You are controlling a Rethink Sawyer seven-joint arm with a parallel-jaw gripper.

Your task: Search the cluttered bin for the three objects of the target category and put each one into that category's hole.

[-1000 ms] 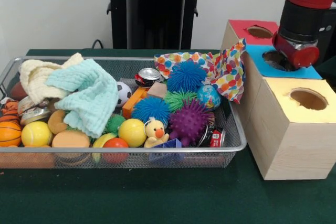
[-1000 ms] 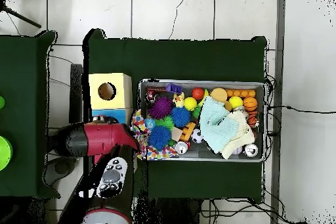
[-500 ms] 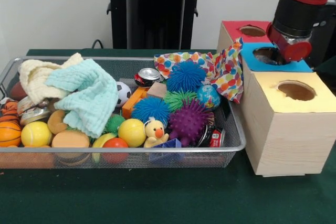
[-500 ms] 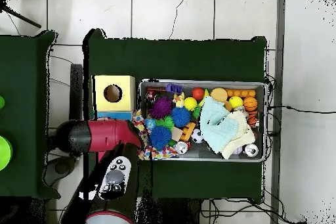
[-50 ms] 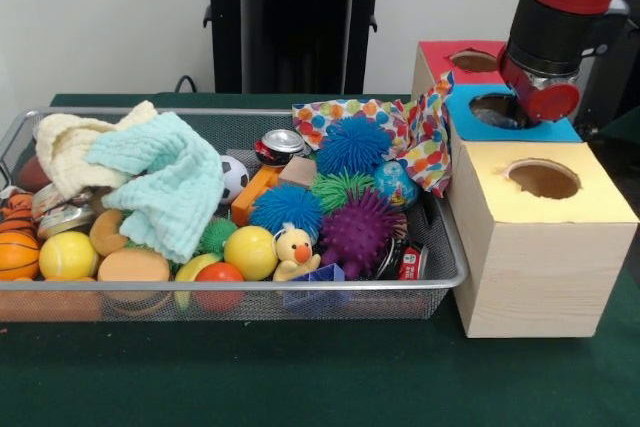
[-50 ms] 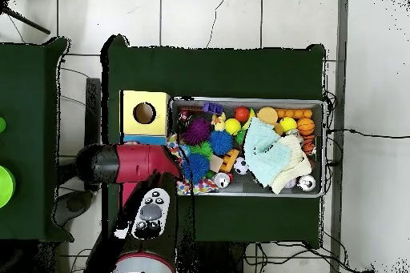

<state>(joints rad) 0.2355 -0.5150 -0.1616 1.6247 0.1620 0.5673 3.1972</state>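
We see the red and black arm (image 5: 560, 7) hanging over the blue-topped hole (image 5: 492, 107) of the wooden box (image 5: 535, 247), which sits just right of the wire bin (image 5: 440, 277) on the green desk (image 5: 300, 377). We cannot tell how its fingers stand. In the bin lie spiky balls (image 5: 358, 230), a rubber duck (image 5: 296, 250), a mint cloth (image 5: 165, 182) and a dotted cloth (image 5: 425, 137) draped against the box.

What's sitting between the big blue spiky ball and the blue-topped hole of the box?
In the front view, the polka-dot cloth lies between them, draped over the basket's end against the box, from the blue spiky ball toward the blue-topped hole.
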